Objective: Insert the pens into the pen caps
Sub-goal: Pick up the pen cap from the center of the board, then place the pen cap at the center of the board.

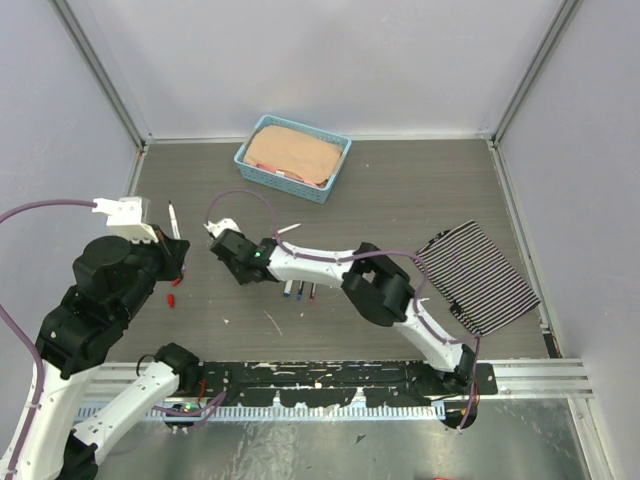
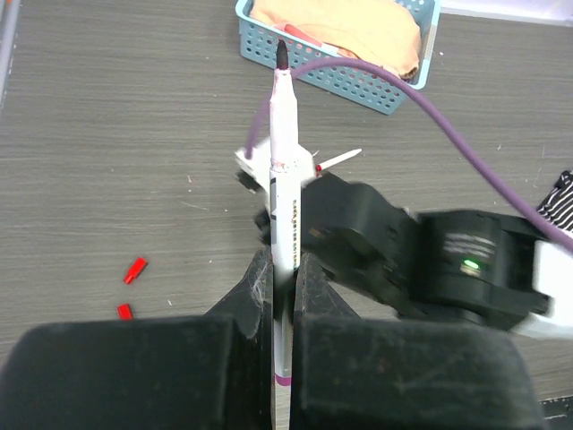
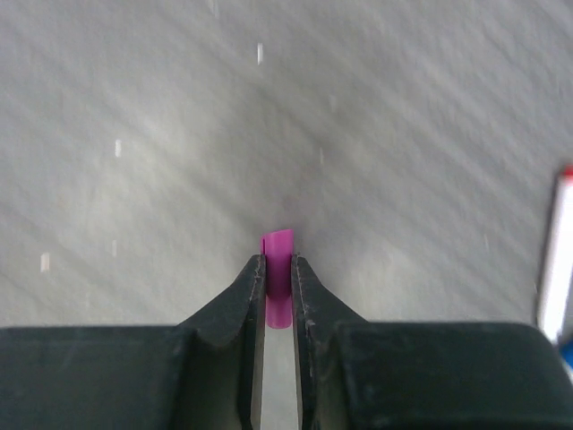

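Pen (image 2: 285, 179) and left gripper (image 2: 283, 273) sat nearest the left wrist camera. The jaws were clamped tight low on the white barrel, just above a magenta band at its near end. Its long axis ran in line with the fingers, straight away from the wrist, and the dark tip pointed toward the far basket (image 2: 358, 82). A line of dark print ran along the barrel, too small to read. From above, the pen pointed away from the arm bases toward the back wall, leaning slightly left.

Two red caps (image 1: 176, 281) lay on the table (image 1: 200, 330) beside the left gripper, apart from each other. To their right, partly under the right arm, three pens (image 1: 300, 292) lay side by side. Their long axes ran near to far, with blue, dark and red ends toward the near edge. A striped cloth (image 1: 477, 277) lay well apart on the right.

The right gripper (image 3: 277, 262) was closed on a magenta cap (image 3: 277, 242). The cap's long axis lay in line with the fingers and its far end poked just past the tips. That view was blurred, so its open end could not be told. Pale lettering on the right arm's black housing, beside a green light, was unreadable.

Just beyond the right gripper lay another white pen (image 1: 288, 229), pointing far and right. Farthest back, the blue basket held a peach cloth (image 1: 292, 152).
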Action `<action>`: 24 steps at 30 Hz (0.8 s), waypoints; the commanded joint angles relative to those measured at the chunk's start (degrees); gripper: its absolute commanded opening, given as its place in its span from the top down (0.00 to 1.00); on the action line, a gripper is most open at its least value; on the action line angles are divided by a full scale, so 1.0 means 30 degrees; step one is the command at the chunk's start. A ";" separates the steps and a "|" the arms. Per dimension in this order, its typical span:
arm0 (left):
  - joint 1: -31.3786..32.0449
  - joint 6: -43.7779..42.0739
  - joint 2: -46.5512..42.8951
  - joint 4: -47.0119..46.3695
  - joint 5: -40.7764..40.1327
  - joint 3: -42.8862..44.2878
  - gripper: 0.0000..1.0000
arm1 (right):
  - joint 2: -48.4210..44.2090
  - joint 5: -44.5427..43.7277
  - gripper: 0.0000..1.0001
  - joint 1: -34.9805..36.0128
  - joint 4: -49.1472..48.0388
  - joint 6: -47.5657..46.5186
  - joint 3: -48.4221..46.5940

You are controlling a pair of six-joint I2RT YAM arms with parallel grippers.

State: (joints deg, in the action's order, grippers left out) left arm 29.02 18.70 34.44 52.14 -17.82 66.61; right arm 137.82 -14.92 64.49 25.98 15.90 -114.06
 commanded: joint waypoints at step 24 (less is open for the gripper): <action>-0.0092 0.1150 0.2837 -0.3835 0.2630 -0.1556 1.00 | -2.1315 -0.0233 0.89 -0.3596 -0.1264 0.7370 2.4552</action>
State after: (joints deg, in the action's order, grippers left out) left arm 29.02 21.56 43.20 43.86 -11.33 61.73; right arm 74.74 -17.91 53.84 23.40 35.38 -39.53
